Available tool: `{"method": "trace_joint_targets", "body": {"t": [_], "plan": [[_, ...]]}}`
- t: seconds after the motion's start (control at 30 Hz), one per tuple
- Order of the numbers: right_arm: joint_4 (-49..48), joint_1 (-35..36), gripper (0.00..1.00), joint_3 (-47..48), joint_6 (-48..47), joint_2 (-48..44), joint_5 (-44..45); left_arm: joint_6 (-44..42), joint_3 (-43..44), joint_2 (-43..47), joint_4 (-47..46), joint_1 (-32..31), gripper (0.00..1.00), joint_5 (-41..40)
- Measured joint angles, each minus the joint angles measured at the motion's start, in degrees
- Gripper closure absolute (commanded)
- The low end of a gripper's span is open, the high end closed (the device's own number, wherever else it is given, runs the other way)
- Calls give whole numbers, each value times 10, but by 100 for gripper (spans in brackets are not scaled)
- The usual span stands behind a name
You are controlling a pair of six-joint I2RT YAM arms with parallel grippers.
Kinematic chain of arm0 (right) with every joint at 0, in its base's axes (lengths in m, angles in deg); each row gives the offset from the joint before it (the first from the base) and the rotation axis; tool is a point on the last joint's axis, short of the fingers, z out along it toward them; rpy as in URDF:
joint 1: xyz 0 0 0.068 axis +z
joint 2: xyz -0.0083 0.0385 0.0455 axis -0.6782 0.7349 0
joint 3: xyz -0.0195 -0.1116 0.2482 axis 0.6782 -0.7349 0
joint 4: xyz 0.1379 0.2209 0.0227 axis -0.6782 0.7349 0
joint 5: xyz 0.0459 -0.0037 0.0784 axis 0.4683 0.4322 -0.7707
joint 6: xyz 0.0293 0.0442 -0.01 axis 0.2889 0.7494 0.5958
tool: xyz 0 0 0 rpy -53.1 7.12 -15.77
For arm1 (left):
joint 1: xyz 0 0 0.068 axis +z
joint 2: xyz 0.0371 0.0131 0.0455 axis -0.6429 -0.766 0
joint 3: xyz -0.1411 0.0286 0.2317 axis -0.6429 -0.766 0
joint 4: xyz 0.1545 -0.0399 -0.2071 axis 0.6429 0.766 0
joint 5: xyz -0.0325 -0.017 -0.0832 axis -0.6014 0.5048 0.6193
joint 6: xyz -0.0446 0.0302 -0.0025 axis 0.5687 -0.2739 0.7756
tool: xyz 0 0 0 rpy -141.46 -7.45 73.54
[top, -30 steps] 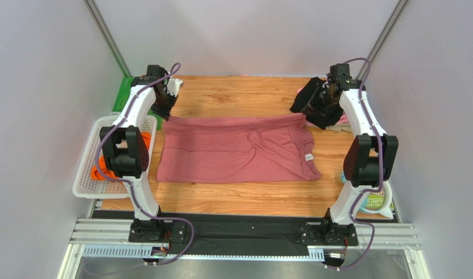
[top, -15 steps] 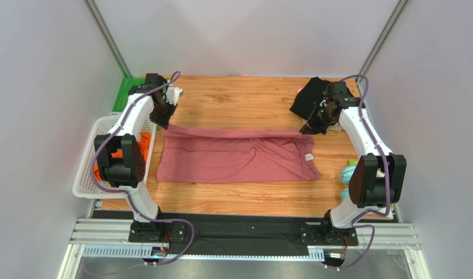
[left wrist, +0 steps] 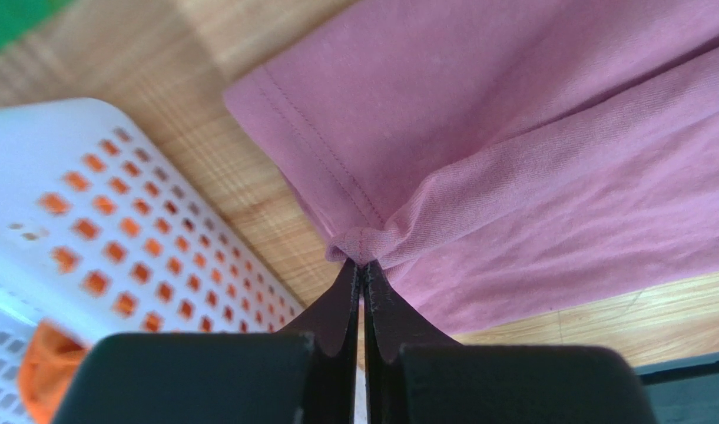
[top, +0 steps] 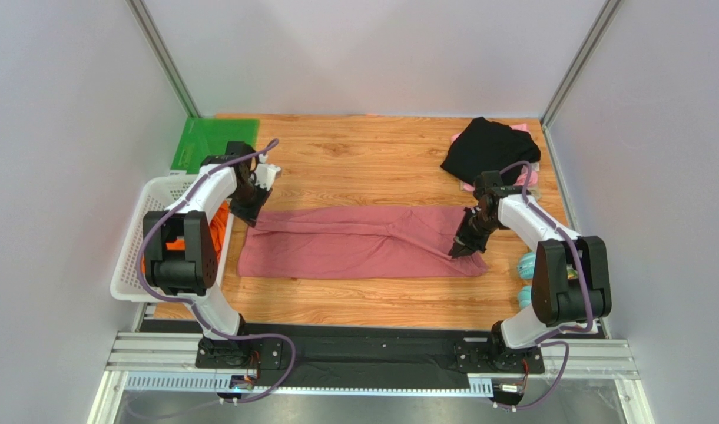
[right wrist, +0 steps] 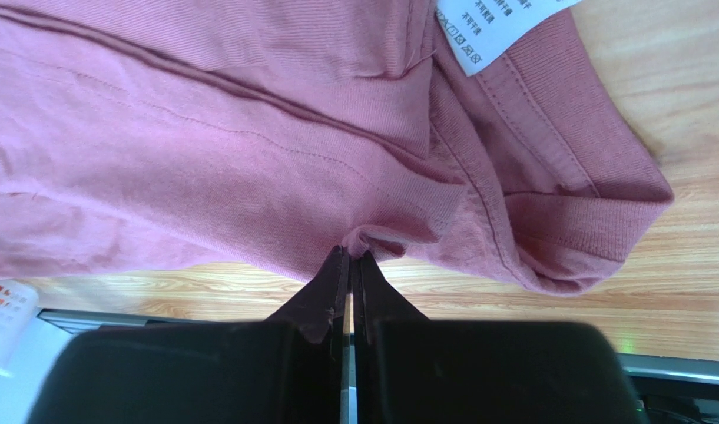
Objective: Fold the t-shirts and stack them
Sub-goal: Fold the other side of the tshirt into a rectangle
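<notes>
A large dusty-rose t-shirt [top: 354, 243] lies across the middle of the wooden table, its far edge pulled over toward the near side. My left gripper [top: 253, 218] is shut on the shirt's far left corner [left wrist: 361, 252]. My right gripper [top: 458, 251] is shut on a pinch of cloth [right wrist: 372, 240] near the collar, below the white neck label [right wrist: 491, 26]. A black t-shirt [top: 488, 150] lies bunched at the far right on a pale pink one [top: 524, 177]. An orange t-shirt [top: 219, 219] sits in the basket.
A white mesh basket [top: 134, 256] stands at the left table edge, close to my left arm. A green mat [top: 214, 141] lies at the far left corner. A pale teal object [top: 528, 263] sits by the right arm's elbow.
Both grippers have travelled from the far side toward the near side, dragging the rose shirt's far edge over itself. The black shirt is now uncovered behind the right arm.
</notes>
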Motion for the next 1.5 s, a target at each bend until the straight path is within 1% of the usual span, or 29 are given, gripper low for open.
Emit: {"method": "trace_joint_targets", "body": {"t": [0.07,0.1,0.13,0.17,0.2,0.23,0.27,0.3,0.33,0.47,0.5,0.6,0.63,0.67,0.73,0.8,0.9,0.97,1.07,1.17,1.27,1.5], "plan": [[-2,3,100,-15,5,-7,6,0,-20,1,-7,0,98,0],[-1,5,96,-21,7,-11,8,0,-30,1,-11,0,96,0],[-1,6,80,-25,7,-17,11,-1,-37,2,-13,0,95,0],[-1,7,71,-29,8,-23,12,-2,-43,2,-16,0,89,-1],[0,7,60,-32,10,-30,14,-2,-47,2,-18,0,86,-2],[1,7,55,-33,10,-33,17,-4,-50,2,-21,0,83,-3],[3,8,52,-34,9,-34,18,-6,-52,2,-22,0,79,-4],[4,8,50,-34,9,-33,20,-7,-53,2,-25,0,77,-5],[6,8,50,-34,5,-30,21,-7,-54,3,-26,0,75,-6],[23,9,51,-30,4,-22,22,-9,-51,15,-21,0,59,-5],[34,9,51,-20,4,-22,22,-9,-45,22,-12,0,58,-2],[62,9,52,56,4,-21,23,-8,4,43,18,0,49,10],[71,9,52,89,4,-16,22,-7,30,47,31,0,44,18],[76,9,52,139,3,-7,22,-5,61,52,40,0,43,26],[77,9,53,224,2,19,23,-1,110,60,51,-1,43,44],[73,9,56,292,1,51,23,5,140,65,57,-4,45,58],[65,9,57,368,1,121,21,12,166,52,62,-24,52,65],[59,10,57,392,1,169,20,17,174,23,61,-45,55,66],[54,11,58,390,2,228,15,20,166,-35,54,-65,56,71],[51,12,59,362,2,250,10,21,130,-73,47,-69,56,71],[48,14,59,344,2,250,7,22,85,-78,45,-66,58,65],[35,15,60,332,2,250,3,21,34,-74,28,-64,59,56]]}}
